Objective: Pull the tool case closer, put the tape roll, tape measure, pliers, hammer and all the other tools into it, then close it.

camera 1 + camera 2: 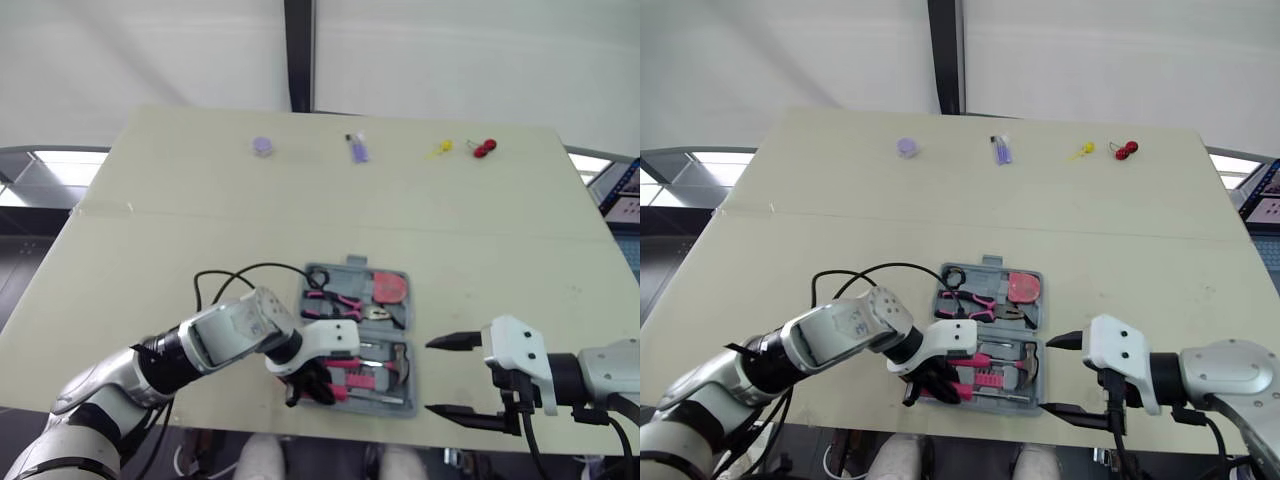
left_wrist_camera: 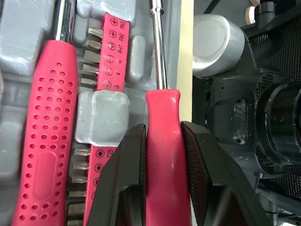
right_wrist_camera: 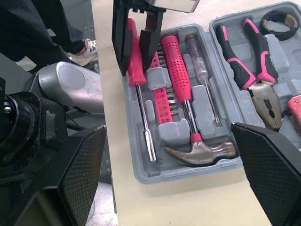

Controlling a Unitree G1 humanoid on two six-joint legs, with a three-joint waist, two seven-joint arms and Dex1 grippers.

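Resting inside left gripper (image 2: pixel 162 128): red screwdriver (image 2: pixel 161 104)

You're looking down on a pale cream bench (image 1: pixel 150 230), with a faint seam running across it from side to side. Behind its far edge you've got a plain white wall (image 1: pixel 150 50), split by a dark upright post (image 1: pixel 298 55). Off the left side, glossy dark floor (image 1: pixel 30 215) shows bright patches of light (image 1: pixel 62 165). At the far right, an open laptop (image 1: pixel 622 185) peeks in.
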